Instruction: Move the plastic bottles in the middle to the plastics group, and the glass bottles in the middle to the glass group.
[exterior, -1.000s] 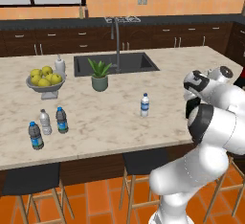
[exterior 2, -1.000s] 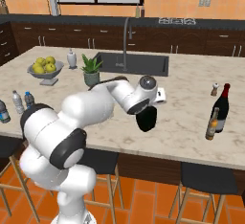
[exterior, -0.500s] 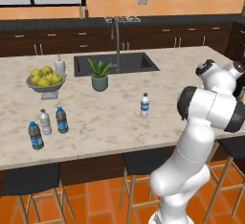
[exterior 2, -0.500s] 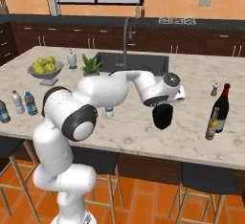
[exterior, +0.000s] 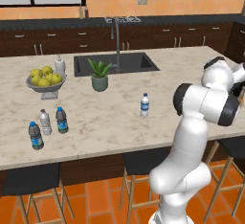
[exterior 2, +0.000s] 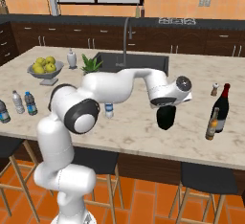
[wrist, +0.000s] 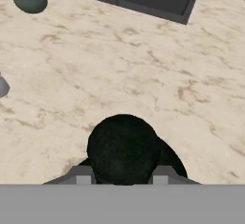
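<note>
While your jaws [exterior 2: 166, 107] stay clamped on the squat black bottle [exterior 2: 166, 117], it hangs above the worktop [exterior 2: 129, 122]. Tall dark bottle [exterior 2: 221, 108] and amber bottle [exterior 2: 212, 124] stand nearby.

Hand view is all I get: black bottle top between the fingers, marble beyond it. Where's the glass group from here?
Observer: In the right base view the black bottle hangs under the hand. The tall dark-and-red bottle and the amber bottle stand to its right near the counter's front edge, with bare counter between them and it.
Operator: Anything left in the middle?
Observer: One clear water bottle with a blue label, upright in front of the sink.
Operator: And the plastics end?
Observer: Three small bottles stand together at the left end, in front of the fruit bowl.
</note>
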### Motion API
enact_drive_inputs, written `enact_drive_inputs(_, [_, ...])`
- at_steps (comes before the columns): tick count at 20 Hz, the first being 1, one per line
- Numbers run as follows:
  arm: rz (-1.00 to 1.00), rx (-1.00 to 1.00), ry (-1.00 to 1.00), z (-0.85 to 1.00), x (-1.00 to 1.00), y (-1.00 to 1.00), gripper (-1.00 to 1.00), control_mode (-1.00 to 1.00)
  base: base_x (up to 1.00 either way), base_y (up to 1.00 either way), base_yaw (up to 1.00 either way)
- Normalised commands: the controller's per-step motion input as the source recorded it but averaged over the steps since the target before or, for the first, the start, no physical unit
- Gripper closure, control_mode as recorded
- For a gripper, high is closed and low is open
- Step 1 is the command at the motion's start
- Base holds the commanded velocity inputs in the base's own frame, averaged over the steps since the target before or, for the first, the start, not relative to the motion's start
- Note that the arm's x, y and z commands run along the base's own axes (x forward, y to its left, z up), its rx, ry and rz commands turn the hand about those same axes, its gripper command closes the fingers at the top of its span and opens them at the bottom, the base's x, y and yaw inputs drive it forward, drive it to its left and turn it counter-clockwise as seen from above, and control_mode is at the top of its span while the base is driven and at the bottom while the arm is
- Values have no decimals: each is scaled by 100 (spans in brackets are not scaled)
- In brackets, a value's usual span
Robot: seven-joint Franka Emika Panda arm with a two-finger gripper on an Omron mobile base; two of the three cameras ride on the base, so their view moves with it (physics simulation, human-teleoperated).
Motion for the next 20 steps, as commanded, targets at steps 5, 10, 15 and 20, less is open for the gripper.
enact_drive_inputs(5, [0, 0, -1, 0, 9, -33, 100, -100, 0, 0, 0])
enact_drive_inputs(10, [-1, 0, 0, 0, 15, -44, 100, -100, 0, 0, 0])
enact_drive_inputs(15, [0, 0, 0, 0, 3, -37, 100, -100, 0, 0, 0])
enact_drive_inputs(20, [0, 0, 0, 0, 3, -26, 100, -100, 0, 0, 0])
